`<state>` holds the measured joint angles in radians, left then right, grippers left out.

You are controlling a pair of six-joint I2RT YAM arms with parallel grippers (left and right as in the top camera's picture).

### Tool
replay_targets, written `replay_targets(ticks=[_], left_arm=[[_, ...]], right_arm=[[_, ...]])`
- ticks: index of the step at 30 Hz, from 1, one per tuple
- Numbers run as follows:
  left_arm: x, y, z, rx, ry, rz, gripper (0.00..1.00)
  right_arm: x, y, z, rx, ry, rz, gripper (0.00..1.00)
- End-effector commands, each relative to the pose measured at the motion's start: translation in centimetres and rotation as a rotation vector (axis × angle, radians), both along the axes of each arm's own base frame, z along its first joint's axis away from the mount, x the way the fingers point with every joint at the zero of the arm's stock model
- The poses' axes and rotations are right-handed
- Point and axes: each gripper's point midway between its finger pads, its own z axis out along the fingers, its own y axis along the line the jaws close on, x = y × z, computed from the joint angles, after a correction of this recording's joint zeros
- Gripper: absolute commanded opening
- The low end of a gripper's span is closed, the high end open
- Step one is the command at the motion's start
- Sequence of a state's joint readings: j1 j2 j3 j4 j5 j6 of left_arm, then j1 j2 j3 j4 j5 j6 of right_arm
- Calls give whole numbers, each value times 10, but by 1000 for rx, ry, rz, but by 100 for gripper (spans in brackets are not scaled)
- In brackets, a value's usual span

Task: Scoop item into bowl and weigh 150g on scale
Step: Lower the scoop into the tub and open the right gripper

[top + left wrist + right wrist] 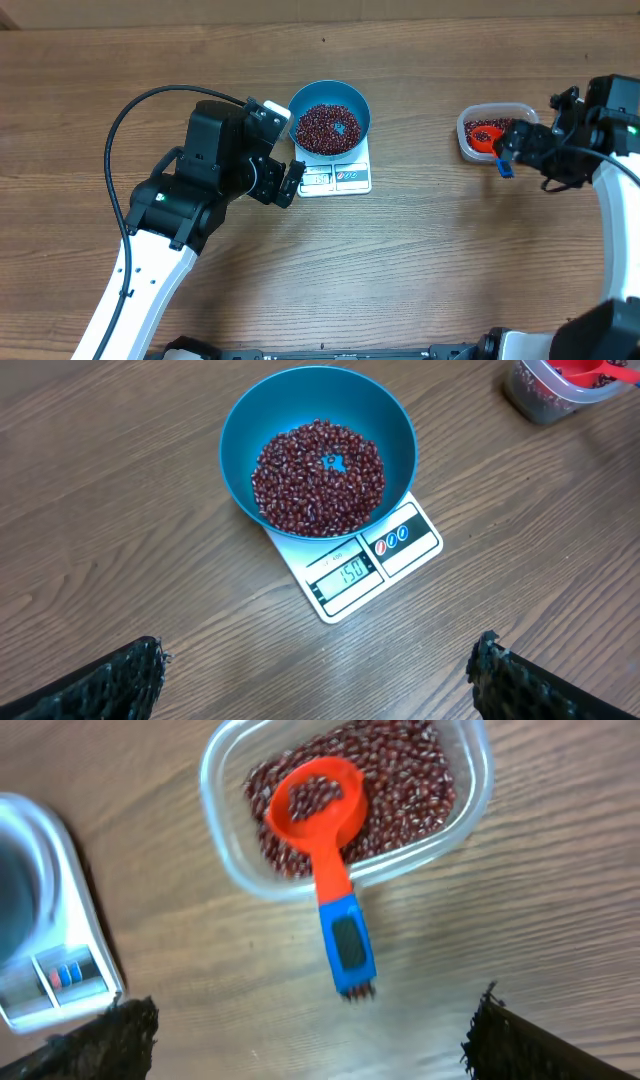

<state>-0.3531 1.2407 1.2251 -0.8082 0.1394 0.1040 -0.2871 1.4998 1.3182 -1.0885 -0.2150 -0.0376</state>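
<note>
The beans (318,475) lay in the blue bowl (240,420) on the scale (400,545), ahead of the left gripper (315,672), which stood apart and empty. The display appeared to show the target weight. The right gripper (300,1032), also apart, hung just behind the scoop (335,890), which lay in the tub (478,790). Weighing was judged complete.

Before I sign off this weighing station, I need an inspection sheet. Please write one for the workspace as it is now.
Surface: wooden table, nothing spilled seen.
Job's things: blue bowl of beans sits on the scale; display reads 150. Scoop lies in the clear tub on more beans, handle out over the rim.
Clutter: nothing seen.
Grippers: left gripper open, empty, near the scale; right gripper open, empty, near the scoop handle, not touching.
Cables: black cable loops over the left arm.
Surroundings: nothing seen.
</note>
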Motion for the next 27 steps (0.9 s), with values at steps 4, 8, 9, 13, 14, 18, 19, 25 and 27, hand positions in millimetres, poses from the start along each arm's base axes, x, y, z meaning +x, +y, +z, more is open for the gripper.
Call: replay_targets(ticks=[4, 8, 9, 13, 14, 18, 19, 25, 27], left_arm=[[-3, -3, 5, -18, -6, -8, 100], [-3, -3, 5, -18, -6, -8, 99], [-3, -3, 5, -19, -6, -8, 100], [-3, -3, 5, -18, -6, -8, 100], [-3, -3, 5, -19, -6, -8, 100], [-3, -3, 5, -18, -6, -8, 100], [-3, -3, 5, -18, -6, -8, 100], [-3, -3, 5, -19, -6, -8, 100], [-3, -3, 5, -18, -6, -8, 99]], right_arm=[[-4, 3, 41, -101, -138, 159, 100], [-10, 5, 49, -106, -153, 158, 100], [-10, 5, 49, -107, -153, 158, 100], [-10, 5, 48, -105, -150, 158, 100], [-10, 5, 48, -105, -150, 158, 100], [-10, 5, 48, -106, -150, 158, 100], [-10, 5, 48, -106, -150, 158, 100], [-10, 5, 48, -106, -150, 158, 100], [-10, 5, 48, -106, -150, 158, 100]])
